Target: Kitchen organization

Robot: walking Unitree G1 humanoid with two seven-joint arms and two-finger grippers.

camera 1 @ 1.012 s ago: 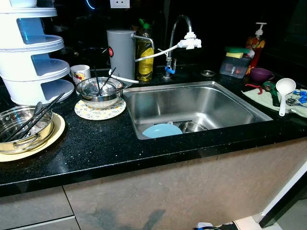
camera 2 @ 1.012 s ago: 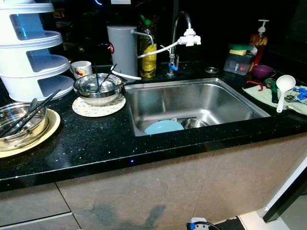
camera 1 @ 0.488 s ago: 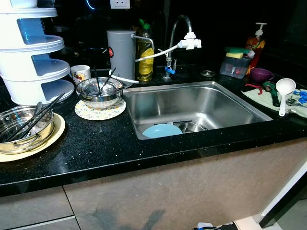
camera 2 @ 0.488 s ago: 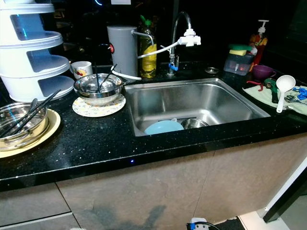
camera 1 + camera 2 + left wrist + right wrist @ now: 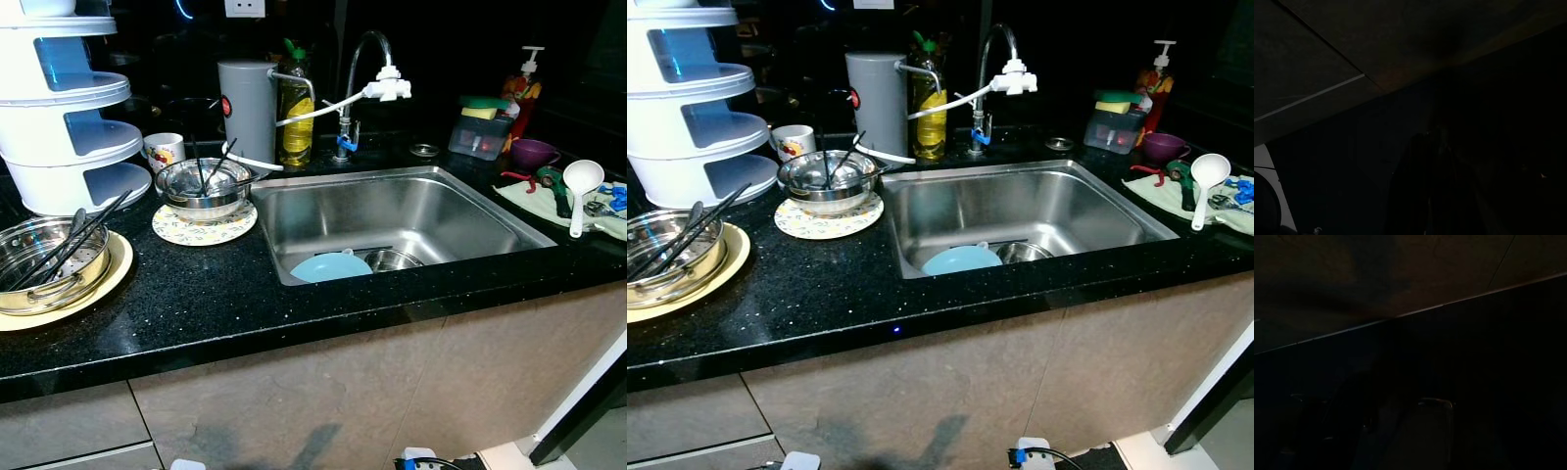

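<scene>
A thin pale diagonal seam line (image 5: 1415, 311) crosses the very dark view; brownish panelling (image 5: 1376, 269) lies above it, blackness below.

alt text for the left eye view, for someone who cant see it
A stainless steel sink set in a black speckled countertop holds a light blue plate. To its left, a steel bowl with dark utensils sits on a patterned round mat.

head stereo downward on sink (image 5: 392, 211), wrist views dark
</scene>
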